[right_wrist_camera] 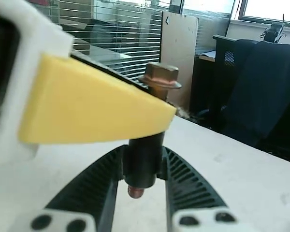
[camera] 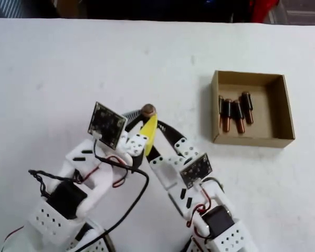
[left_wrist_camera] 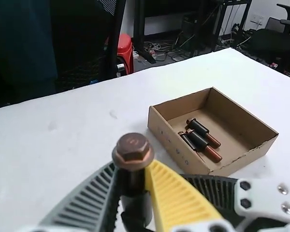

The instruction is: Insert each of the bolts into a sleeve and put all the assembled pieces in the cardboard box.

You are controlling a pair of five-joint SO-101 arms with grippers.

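A copper bolt [camera: 148, 110] with a hex head [left_wrist_camera: 133, 152] stands upright in a black sleeve [right_wrist_camera: 142, 157], its tip [right_wrist_camera: 135, 192] poking out below. My left gripper [left_wrist_camera: 134, 181], with one yellow and one grey finger, is shut on the bolt just under the head. My right gripper [right_wrist_camera: 142, 169] is shut on the sleeve lower down, a black finger on each side. Both meet at mid-table [camera: 147, 118], left of the cardboard box [camera: 249, 140]. Several assembled pieces [camera: 235, 114] lie in the box [left_wrist_camera: 169, 133].
The white table [camera: 68, 68] stretches wide to the left and behind the grippers. The two arms meet only at their grippers, with loose cables [camera: 121, 168] over the left one. Chairs and furniture stand beyond the table's far edge.
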